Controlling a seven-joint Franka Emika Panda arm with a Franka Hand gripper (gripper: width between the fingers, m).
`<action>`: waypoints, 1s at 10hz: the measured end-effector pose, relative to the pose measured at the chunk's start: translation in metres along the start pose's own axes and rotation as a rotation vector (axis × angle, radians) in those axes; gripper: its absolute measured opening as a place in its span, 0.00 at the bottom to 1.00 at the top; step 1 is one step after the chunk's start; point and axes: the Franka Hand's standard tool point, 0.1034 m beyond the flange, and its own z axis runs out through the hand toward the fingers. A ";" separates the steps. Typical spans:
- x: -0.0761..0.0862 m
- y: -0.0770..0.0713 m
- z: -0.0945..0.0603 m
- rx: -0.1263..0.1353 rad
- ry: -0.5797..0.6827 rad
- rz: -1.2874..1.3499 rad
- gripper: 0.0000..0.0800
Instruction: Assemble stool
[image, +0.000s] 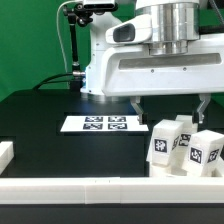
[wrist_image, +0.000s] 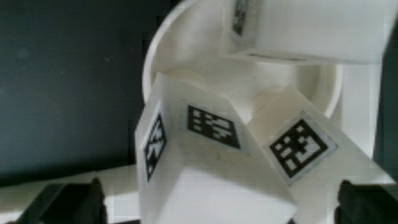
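Note:
A cluster of white stool parts stands at the exterior view's right, by the front bar. Two tagged legs show in front: one (image: 164, 146) and another (image: 207, 151), with a third tagged block (image: 184, 128) behind them. My gripper (image: 171, 108) hangs open just above this cluster, one finger on each side. In the wrist view a tagged leg (wrist_image: 222, 140) fills the middle, and a curved white part, probably the seat (wrist_image: 187, 45), lies beyond it. Both dark fingertips (wrist_image: 71, 203) stand apart from the leg, and my gripper (wrist_image: 214, 206) holds nothing.
The marker board (image: 97, 124) lies flat on the black table, to the exterior view's left of the gripper. A long white border bar (image: 90, 190) runs along the front edge and a short one (image: 5, 152) sits at the left. The arm's white base (image: 100, 60) stands behind.

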 end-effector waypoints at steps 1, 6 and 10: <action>0.001 0.000 0.000 -0.005 0.006 -0.099 0.81; 0.009 0.011 -0.002 -0.019 0.034 -0.582 0.81; 0.005 0.016 0.002 -0.043 0.012 -0.808 0.81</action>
